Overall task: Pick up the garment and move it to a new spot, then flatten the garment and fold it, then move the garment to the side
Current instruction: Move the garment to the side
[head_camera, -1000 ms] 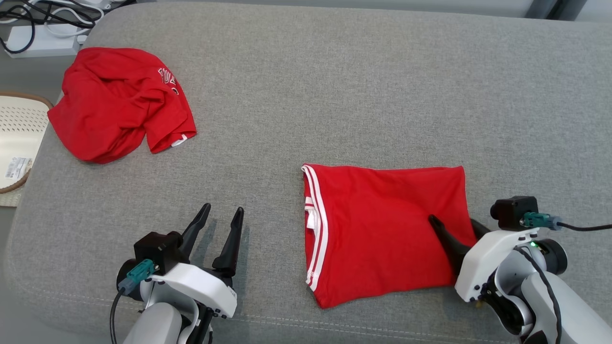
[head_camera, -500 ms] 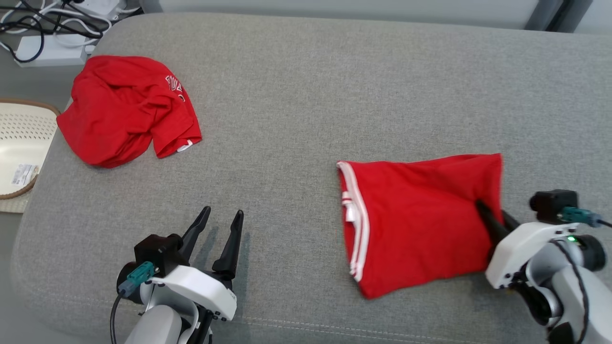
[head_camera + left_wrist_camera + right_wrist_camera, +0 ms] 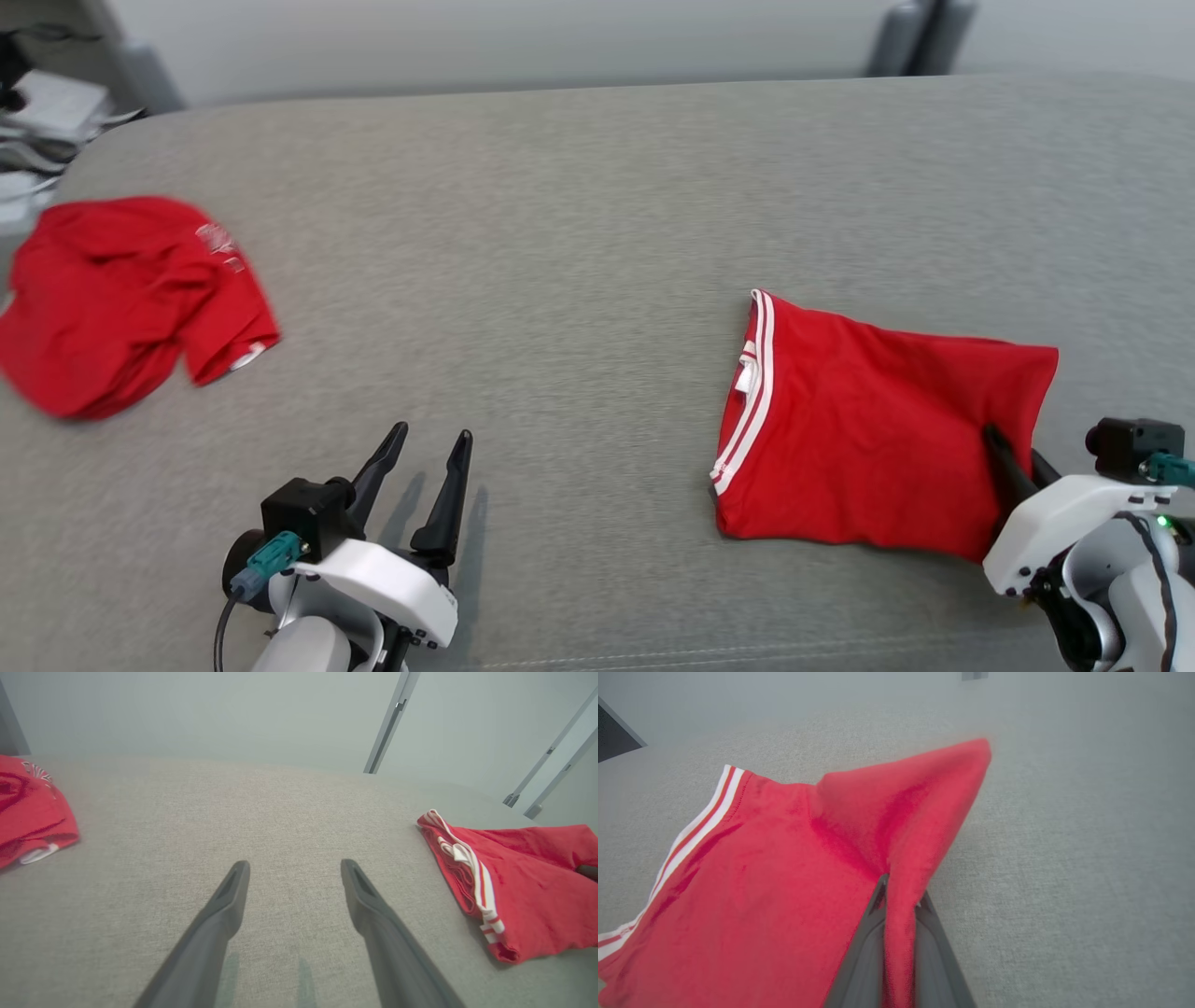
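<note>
Garment: the folded red garment [image 3: 868, 439] lies on the grey cushion [image 3: 560, 233], right of centre and toward the near edge.
Long axis: left to right, slightly tilted, with the white-striped edge facing the robot's left.
Right end effector [image 3: 1013, 446]: low at the garment's near right edge, clamped on a fold of its fabric and pointing away and leftward.
Left end effector [image 3: 432, 431]: spread wide and empty, fingers pointing away, well apart from the garment.
Elsewhere: a crumpled red shirt [image 3: 121, 299] lies far left.

Shirt [image 3: 112, 299] left, bare cushion [image 3: 523, 308], garment [image 3: 868, 439] right
</note>
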Controlling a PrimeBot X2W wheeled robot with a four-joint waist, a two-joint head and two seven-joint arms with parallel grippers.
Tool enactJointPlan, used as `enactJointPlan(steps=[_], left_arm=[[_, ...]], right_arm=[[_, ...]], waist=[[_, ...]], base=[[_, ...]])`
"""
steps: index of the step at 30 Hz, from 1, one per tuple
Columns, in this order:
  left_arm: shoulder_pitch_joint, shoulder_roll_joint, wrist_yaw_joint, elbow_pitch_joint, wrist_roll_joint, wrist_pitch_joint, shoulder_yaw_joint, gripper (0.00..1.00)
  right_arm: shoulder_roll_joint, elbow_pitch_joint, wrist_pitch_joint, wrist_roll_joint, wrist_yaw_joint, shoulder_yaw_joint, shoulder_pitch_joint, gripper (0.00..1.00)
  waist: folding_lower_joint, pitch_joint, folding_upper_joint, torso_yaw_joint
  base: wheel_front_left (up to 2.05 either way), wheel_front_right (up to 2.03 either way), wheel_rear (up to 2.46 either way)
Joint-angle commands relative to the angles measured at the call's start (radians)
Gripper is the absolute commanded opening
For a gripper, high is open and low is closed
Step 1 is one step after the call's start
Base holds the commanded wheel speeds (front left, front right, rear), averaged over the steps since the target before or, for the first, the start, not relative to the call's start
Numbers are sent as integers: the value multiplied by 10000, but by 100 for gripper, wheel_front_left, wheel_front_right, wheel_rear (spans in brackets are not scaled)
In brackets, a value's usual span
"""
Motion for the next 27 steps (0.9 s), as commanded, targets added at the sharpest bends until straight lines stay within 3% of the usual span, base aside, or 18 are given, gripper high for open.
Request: enactJointPlan(steps=[1,7,13,19,27], left_arm=[[-69,209,-71,-316,173,-59,354,100],[-21,260,-71,-584,308,-59,470,100],[-111,325,-71,-913,392,-59,450,100],[-372,516,-71,-1475,445,-59,273,100],[-696,856,-71,-2232,451,-59,100,100]], right_arm=[[-74,-177,-183,-85,-2,75,121,0],[122,-97,-317,-15,-2,120,273,0],[166,90,-504,-314,-2,174,-99,0],[-101,1049,-1061,-1572,-2,-721,-1729,0],[-907,2413,-1097,-3578,-2,-3223,-3783,0]], waist=[[0,-236,0,-876],[0,-169,0,-1979],[0,172,0,-2326],[0,765,0,-2026],[0,1607,0,-999]], base=[[0,0,0],[0,0,0],[0,0,0],[0,0,0],[0,0,0]])
